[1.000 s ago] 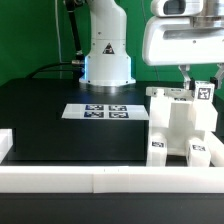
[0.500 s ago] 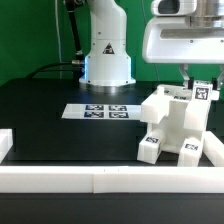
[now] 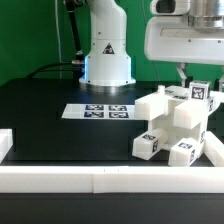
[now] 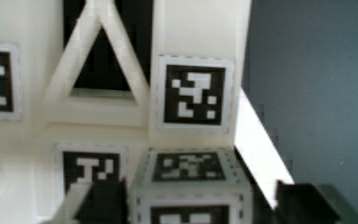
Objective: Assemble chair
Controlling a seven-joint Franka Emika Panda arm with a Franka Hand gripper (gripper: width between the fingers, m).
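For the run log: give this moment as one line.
tool: part open at chair | chair: tilted, legs toward camera | marker board: flat on table

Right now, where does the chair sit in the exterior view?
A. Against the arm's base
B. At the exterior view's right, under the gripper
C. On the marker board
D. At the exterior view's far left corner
B: the chair stands at the exterior view's right, directly below the gripper, and apart from the marker board.

We saw a glossy white arm base (image 3: 107,55) bearing a small black triangular mark, black cables behind it, and a boxy white wrist housing (image 3: 185,40).
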